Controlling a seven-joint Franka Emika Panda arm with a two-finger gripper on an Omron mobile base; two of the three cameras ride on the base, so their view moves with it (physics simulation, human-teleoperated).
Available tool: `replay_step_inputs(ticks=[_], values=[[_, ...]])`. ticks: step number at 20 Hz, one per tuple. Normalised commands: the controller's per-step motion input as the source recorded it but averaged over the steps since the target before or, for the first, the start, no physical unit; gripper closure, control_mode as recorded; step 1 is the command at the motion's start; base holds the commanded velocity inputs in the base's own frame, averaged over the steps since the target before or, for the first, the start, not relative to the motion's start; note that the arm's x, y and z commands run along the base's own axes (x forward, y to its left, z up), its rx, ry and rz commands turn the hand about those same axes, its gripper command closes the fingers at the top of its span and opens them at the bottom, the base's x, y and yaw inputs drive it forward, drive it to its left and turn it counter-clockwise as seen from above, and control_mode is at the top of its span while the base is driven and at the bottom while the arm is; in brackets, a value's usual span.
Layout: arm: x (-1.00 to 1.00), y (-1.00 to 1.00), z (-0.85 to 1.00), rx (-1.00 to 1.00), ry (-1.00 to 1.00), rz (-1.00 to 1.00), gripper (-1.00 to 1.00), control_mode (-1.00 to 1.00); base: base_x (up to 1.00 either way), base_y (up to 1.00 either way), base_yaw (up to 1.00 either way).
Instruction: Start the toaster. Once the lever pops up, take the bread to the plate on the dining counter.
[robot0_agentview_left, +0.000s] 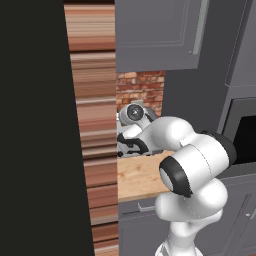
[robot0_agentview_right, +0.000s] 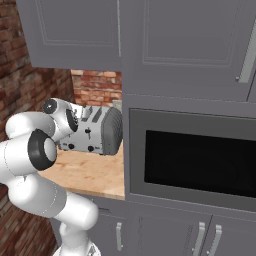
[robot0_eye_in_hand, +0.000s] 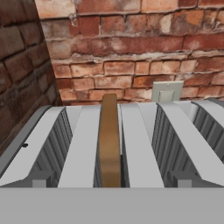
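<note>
In the right base view the arm reaches from the lower left toward the toaster (robot0_agentview_right: 95, 131), which stands on a wooden counter (robot0_agentview_right: 95, 175) at centre left, in a brick corner. The gripper hovers over its slots with jaws spread wide and holding nothing. I think it stays here to reach the lever or the bread.

In the hand view the bread (robot0_eye_in_hand: 109, 140) stands on edge in a middle slot, its top raised above the slot. Its long axis runs from the bottom toward the brick wall (robot0_eye_in_hand: 131, 48) at the top.

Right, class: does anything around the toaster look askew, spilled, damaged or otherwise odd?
Nothing stands out. The toaster sits upright on the wooden counter, and the bread stands straight in one slot, its top edge showing. No spills or damage are visible.
</note>
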Motion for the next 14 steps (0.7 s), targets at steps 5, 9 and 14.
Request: replay_step_inputs(ticks=[5,9,14], values=[[0.00,0.00,0.00,0.00,0.00,0.00,-1.00,-1.00,0.00,0.00,0.00],[0.00,0.00,0.00,0.00,0.00,0.00,-1.00,-1.00,0.00,0.00,0.00],[0.00,0.00,0.00,0.00,0.00,0.00,-1.00,-1.00,0.00,0.00,0.00]])
